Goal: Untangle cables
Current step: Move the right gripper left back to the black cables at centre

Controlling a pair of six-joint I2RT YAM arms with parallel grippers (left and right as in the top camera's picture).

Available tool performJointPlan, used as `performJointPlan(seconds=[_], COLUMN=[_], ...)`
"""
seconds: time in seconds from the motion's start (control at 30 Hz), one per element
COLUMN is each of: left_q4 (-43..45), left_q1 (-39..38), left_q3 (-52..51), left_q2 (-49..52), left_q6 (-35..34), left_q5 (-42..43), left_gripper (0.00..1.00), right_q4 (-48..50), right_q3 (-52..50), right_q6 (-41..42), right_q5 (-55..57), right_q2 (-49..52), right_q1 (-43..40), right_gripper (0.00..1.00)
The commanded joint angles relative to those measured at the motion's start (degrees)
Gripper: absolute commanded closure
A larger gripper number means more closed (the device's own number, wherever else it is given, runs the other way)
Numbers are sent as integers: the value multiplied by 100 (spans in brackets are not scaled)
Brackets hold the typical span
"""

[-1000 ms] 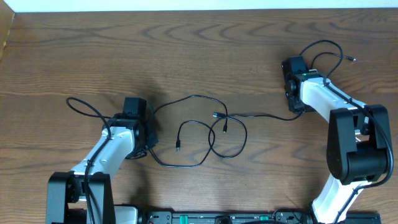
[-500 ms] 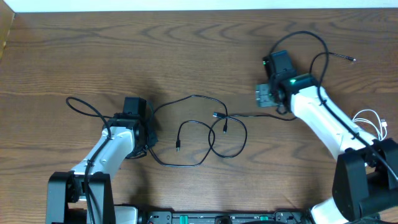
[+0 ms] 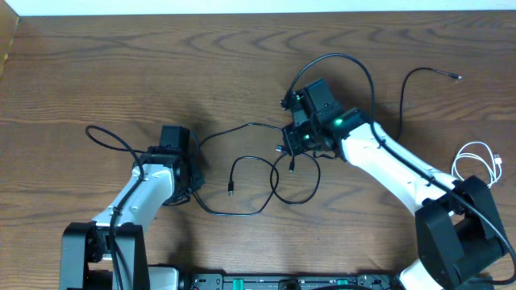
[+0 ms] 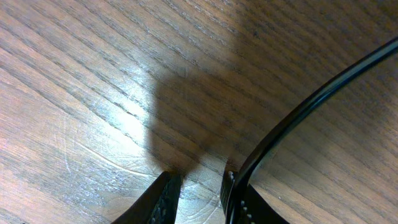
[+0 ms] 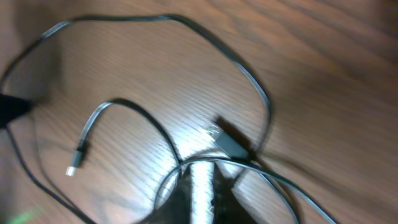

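Black cables lie looped over one another mid-table (image 3: 276, 173); one free plug end (image 3: 230, 192) points toward me. My left gripper (image 3: 184, 165) rests at the tangle's left end. In the left wrist view its fingers (image 4: 166, 194) stand slightly apart over bare wood, and a black cable (image 4: 323, 93) runs along the right finger. My right gripper (image 3: 292, 145) hovers over a plug (image 5: 230, 142) at the tangle's right side. That view is blurred: the jaws are nearly together (image 5: 202, 171), and a cable arcs across their tips. A white cable (image 3: 472, 157) lies coiled at the far right.
A black cable (image 3: 439, 72) curves to the back right, out from the tangle. Each arm's own thicker wire loops beside it, the left one (image 3: 109, 137) and the right one (image 3: 347, 60). The table's far edge (image 3: 258, 13) runs along the top.
My right arm swung left from the far right side to the tangle, its jaws widening and then narrowing. That uncovered the white cable. The left arm stayed still.
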Motion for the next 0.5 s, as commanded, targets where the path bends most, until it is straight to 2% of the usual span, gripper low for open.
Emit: performJointPlan(seconds=[0.0, 0.23, 0.47], left_q4=[-15, -15, -15], left_q1=[31, 31, 31], left_q3=[-210, -210, -210], left_q2=[195, 195, 195], left_q6=[-94, -96, -94], left_q5=[-181, -181, -181], left_gripper=[71, 71, 71], right_q4=[81, 94, 68], right_q3=[44, 44, 39], right_q6=[116, 1080, 2142], right_q5=[-96, 892, 1624], right_q2=[55, 160, 505], right_q1=[275, 721, 1071], right_gripper=[80, 74, 78])
